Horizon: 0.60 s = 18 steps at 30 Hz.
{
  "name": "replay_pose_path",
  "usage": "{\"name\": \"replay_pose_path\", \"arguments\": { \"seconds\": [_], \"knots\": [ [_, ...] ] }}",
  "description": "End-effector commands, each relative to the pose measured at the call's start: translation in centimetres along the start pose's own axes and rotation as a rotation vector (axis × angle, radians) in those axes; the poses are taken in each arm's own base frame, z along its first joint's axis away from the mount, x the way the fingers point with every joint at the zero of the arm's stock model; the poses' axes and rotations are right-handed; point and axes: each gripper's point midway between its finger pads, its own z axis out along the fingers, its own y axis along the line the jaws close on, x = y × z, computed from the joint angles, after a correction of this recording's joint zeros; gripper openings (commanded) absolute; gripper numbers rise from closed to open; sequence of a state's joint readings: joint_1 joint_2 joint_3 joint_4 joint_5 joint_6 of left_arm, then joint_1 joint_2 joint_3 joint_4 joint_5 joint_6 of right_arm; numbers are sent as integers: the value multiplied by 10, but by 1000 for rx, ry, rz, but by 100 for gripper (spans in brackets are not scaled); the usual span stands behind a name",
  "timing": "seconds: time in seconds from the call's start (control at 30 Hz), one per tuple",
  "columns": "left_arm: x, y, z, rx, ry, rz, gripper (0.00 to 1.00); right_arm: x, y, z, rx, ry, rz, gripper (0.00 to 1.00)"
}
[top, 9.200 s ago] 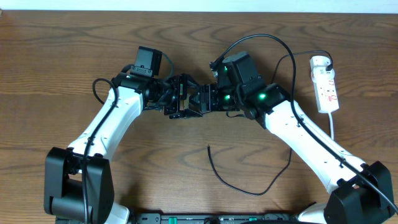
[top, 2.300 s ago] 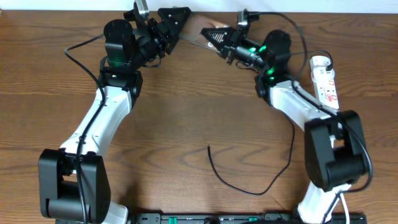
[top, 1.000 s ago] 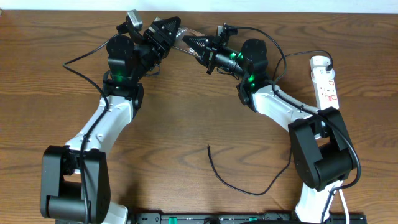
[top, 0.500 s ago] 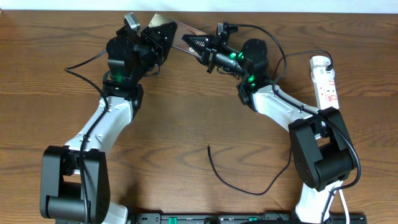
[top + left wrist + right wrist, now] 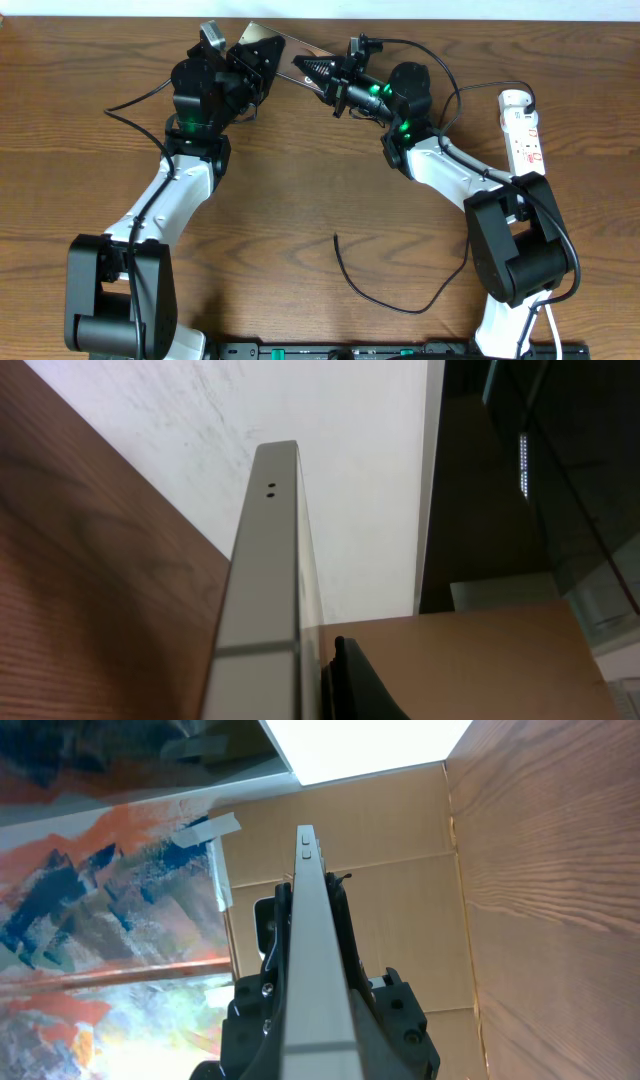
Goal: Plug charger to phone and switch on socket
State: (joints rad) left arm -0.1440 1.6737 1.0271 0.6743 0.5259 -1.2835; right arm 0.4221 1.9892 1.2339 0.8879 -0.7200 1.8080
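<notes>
Both grippers hold the phone (image 5: 283, 42) in the air over the table's far edge. My left gripper (image 5: 258, 55) is shut on its left end and my right gripper (image 5: 307, 67) is shut on its right end. In the left wrist view the phone's pale edge (image 5: 262, 590) runs upward, with one dark finger (image 5: 358, 685) pressed against its side. In the right wrist view its edge (image 5: 315, 950) stands between black fingers (image 5: 390, 1020). The charger (image 5: 405, 303), a thin black cable, lies loose on the near table, its tip (image 5: 335, 237) free. The socket (image 5: 522, 135) lies at the right.
The socket's white cord (image 5: 535, 205) runs toward the front by the right arm. Black robot cables (image 5: 130, 85) loop beside both arms. A wall or board rises behind the table's far edge (image 5: 450, 20).
My left gripper has closed on the phone's left end and turned a long way, so the phone's tan face now shows. The right arm has risen and its gripper has closed, but the cable has stayed still.
</notes>
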Motion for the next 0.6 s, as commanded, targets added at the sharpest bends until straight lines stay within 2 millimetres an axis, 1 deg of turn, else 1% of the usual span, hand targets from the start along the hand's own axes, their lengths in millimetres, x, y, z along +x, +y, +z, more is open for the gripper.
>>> {"name": "replay_pose_path", "arguments": {
  "seconds": [0.0, 0.33, 0.57],
  "knots": [
    [8, -15, -1, 44, 37, 155, 7, 24, 2, 5, 15, 111, -22, 2],
    [21, -18, -2, 66, 112, 157, 8, 31, 1, 4, 19, 150, -96, 1],
    [21, -18, -2, 66, 113, 157, 7, 33, -1, 3, 24, 163, -101, 2]
  ]
}}
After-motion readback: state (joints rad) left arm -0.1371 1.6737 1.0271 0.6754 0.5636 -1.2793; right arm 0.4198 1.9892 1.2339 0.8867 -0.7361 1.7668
